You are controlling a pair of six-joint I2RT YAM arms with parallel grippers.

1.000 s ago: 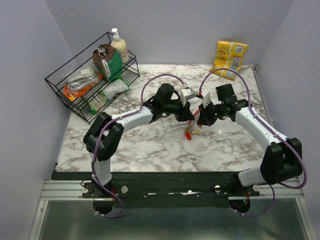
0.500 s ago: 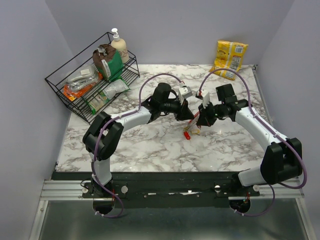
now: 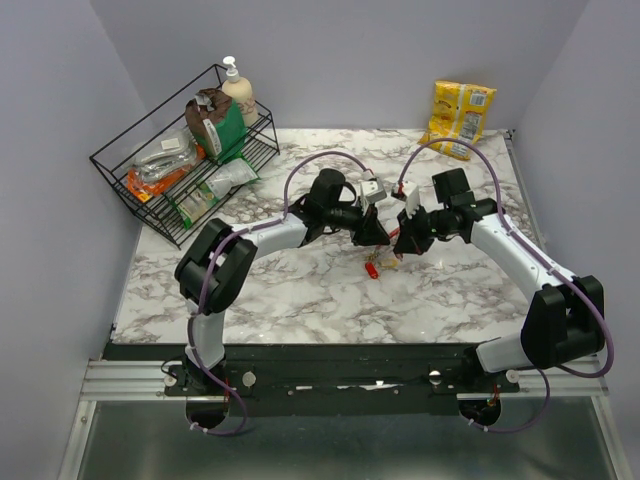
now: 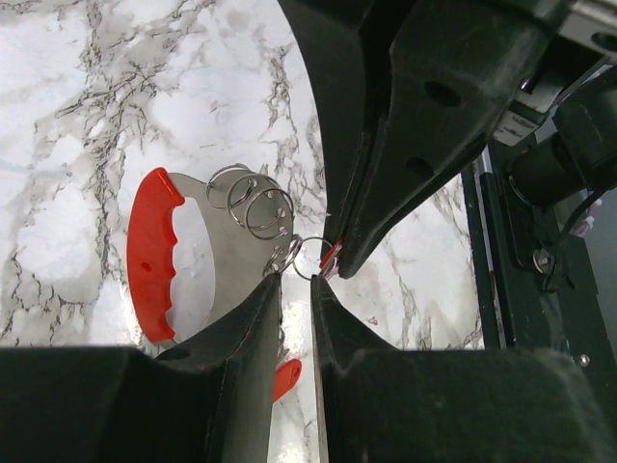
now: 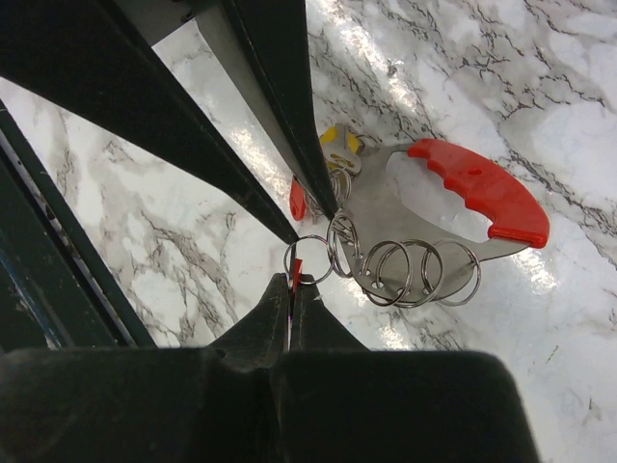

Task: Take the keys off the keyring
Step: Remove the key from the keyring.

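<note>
My right gripper (image 5: 292, 285) is shut on a thin metal ring, the keyring (image 5: 310, 258), with a red sliver pinched at its tips. That ring links to several more rings (image 5: 415, 270) on a flat metal plate with a red grip (image 5: 477, 183). A yellow-headed key (image 5: 337, 138) and a red-headed key (image 5: 299, 200) lie behind the dark fingers that reach in from the upper left. Those are my left gripper (image 4: 296, 278), whose jaws stand a narrow gap apart beside the ring (image 4: 310, 258). A red key head (image 4: 284, 376) shows through the gap. From above, both grippers (image 3: 378, 240) (image 3: 398, 245) meet over the bundle (image 3: 374, 268).
A black wire rack (image 3: 150, 200) with packets and a soap bottle (image 3: 238, 90) stands at the back left. A yellow packet (image 3: 460, 118) leans on the back wall. The marble table's near edge (image 3: 320, 345) runs just before the arm bases.
My left arm has shifted a little and its jaws have eased slightly apart. The key bundle has slid a touch to the left. The right arm has held still.
</note>
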